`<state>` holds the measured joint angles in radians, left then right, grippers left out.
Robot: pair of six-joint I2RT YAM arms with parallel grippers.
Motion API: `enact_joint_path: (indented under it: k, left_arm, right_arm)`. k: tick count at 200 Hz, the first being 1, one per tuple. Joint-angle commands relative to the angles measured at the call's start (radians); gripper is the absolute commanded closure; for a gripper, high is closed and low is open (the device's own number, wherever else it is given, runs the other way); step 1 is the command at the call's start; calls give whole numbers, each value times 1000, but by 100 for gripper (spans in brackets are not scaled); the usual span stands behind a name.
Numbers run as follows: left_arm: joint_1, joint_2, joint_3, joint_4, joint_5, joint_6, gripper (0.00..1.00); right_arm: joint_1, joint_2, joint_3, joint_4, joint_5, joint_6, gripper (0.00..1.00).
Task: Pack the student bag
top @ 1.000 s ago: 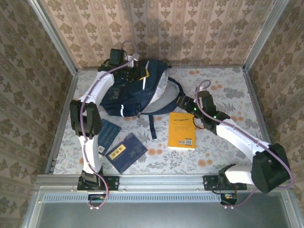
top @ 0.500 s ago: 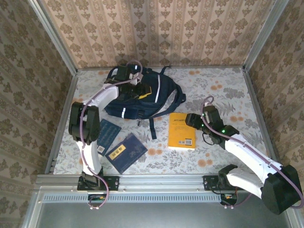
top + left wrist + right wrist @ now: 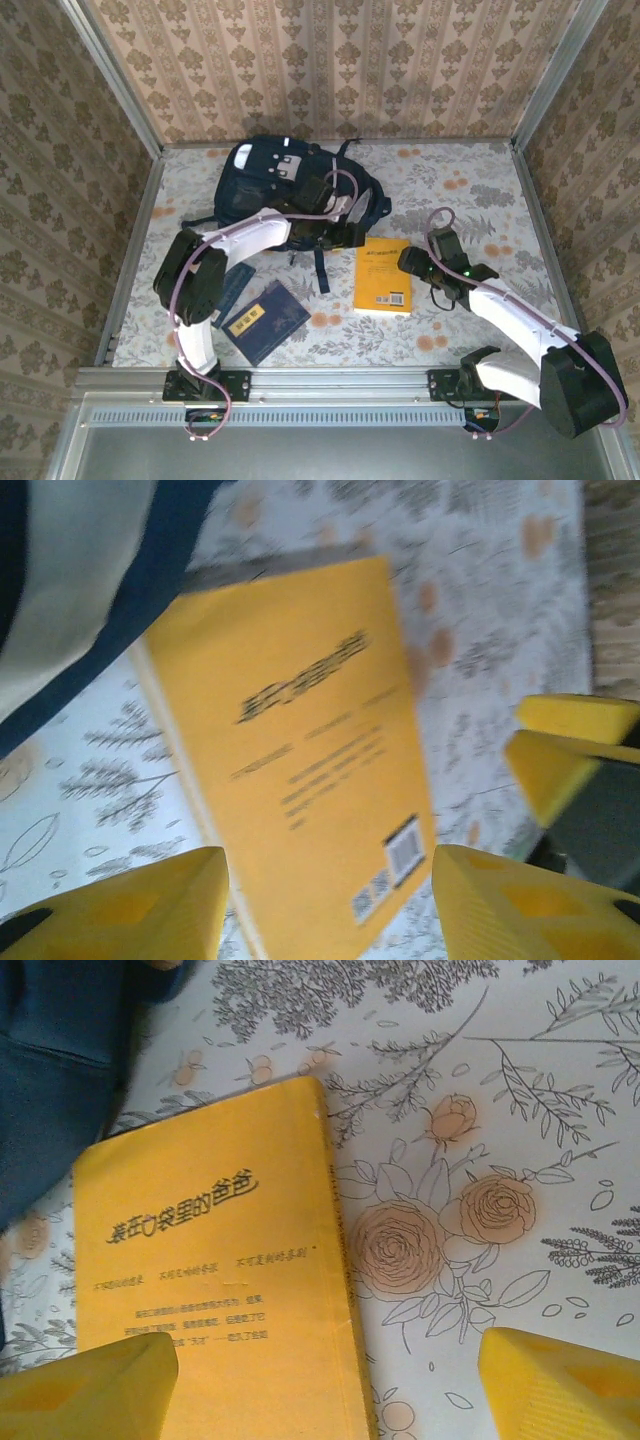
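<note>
The student bag (image 3: 262, 172) lies at the far left of the table (image 3: 480, 190), just beyond the yellow book (image 3: 383, 280). The left gripper (image 3: 345, 237) hovers at the book's far edge, jaws apart and empty. The right gripper (image 3: 410, 262) hangs by its right edge, wide open, holding nothing.

White arm links (image 3: 255, 230), black joints (image 3: 190, 280) and bases (image 3: 210, 385), lilac cables (image 3: 178, 305) looping along both; yellow wedge-shaped jaws.

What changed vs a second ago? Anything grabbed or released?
Left gripper let go of the bag and swung over to the yellow book, open. The bag flopped down. Right gripper pulled back to the book's right edge, open. Yellow book and the two blue books stayed put.
</note>
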<state>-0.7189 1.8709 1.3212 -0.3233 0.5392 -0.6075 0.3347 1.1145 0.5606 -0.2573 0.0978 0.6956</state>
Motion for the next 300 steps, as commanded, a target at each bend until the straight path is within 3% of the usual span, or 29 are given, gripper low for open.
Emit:
enact_joint_path:
  k: [1,137,209,231,268,300]
  left_arm:
    - [-9,24,-31,44,-32,-11,42]
    - [-21,208,0,135,96,-12,43]
    - [-22,241,-7,181,187,-38,46]
    - [-22,236,-14,192,192,-40,52]
    - [-21,244,-27,219,218,-53,69]
    - [-20,246,-33,231,222,-59,75]
  right_arm:
    - [-8,35,-21,28,-23,9,18]
    - [-41,263,-24,247,-290,2,25]
    - [-43,291,-43,329,-405,33,27]
    - [-59,283,-58,365,-465,64,28]
    - [-89,136,-110,432,-528,170,30]
    - [-99,56,-123,468,-579,254,30]
